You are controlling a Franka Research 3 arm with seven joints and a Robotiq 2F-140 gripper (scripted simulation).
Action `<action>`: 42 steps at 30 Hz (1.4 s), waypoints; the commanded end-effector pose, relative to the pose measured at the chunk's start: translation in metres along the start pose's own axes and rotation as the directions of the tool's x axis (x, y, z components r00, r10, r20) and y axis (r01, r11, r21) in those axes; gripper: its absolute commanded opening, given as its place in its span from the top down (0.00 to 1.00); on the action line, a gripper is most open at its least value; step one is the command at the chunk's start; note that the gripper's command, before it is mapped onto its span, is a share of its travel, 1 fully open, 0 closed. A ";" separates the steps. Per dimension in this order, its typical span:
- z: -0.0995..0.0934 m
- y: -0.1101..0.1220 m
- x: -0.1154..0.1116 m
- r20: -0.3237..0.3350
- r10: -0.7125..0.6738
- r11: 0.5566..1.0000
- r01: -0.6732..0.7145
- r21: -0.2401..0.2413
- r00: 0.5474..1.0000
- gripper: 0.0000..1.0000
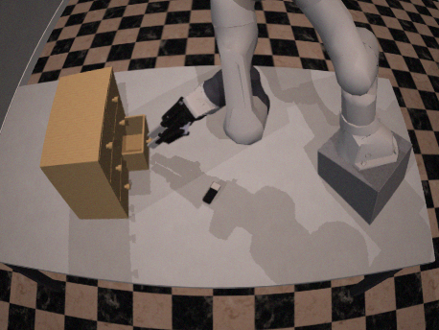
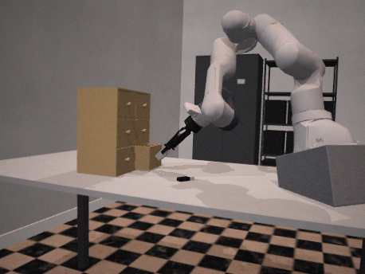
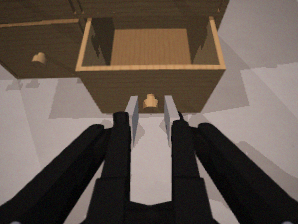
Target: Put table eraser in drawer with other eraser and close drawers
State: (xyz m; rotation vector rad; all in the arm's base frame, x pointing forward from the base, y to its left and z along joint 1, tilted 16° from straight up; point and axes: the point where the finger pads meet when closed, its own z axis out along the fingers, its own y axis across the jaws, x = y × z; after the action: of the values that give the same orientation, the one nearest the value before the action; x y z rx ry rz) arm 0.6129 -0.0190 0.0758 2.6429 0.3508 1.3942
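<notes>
The eraser point(image 1: 211, 193) point(image 2: 184, 178), black with a white end, lies on the table. The wooden chest point(image 1: 79, 117) point(image 2: 96, 131) stands upright at the left. One bottom-row drawer point(image 1: 136, 161) point(image 2: 142, 159) point(image 3: 175, 82), the right one in the exterior view, is pulled well out and looks level. The part of its floor seen in the wrist view is bare; its rear is hidden inside the chest. My gripper point(image 1: 152, 138) point(image 2: 159, 154) point(image 3: 151, 106) is slightly open at this drawer's front, one finger on each side of its knob point(image 3: 150, 99), with gaps at both sides.
The neighbouring bottom drawer point(image 3: 55, 42) and the other visible drawers look shut. The arm's grey base block point(image 1: 355, 177) point(image 2: 319, 171) stands at the right of the table. The eraser lies between the chest and that block, nearer the chest.
</notes>
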 end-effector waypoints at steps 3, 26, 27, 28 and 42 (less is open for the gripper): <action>-0.001 0.000 0.000 -0.002 0.005 1.000 -0.005 0.001 1.000 0.80; -0.039 0.000 -0.034 -0.002 0.005 1.000 -0.005 0.001 1.000 0.80; -0.042 0.000 -0.033 -0.002 0.005 1.000 -0.005 0.001 1.000 0.80; -0.048 0.000 -0.032 -0.002 0.005 1.000 -0.005 0.001 1.000 0.80; -0.129 0.000 -0.011 -0.016 0.005 1.000 -0.005 0.002 1.000 0.80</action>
State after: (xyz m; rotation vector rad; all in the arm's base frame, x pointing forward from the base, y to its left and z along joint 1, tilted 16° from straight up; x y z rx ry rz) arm 0.5071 -0.0230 0.1363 2.6029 0.3901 1.4067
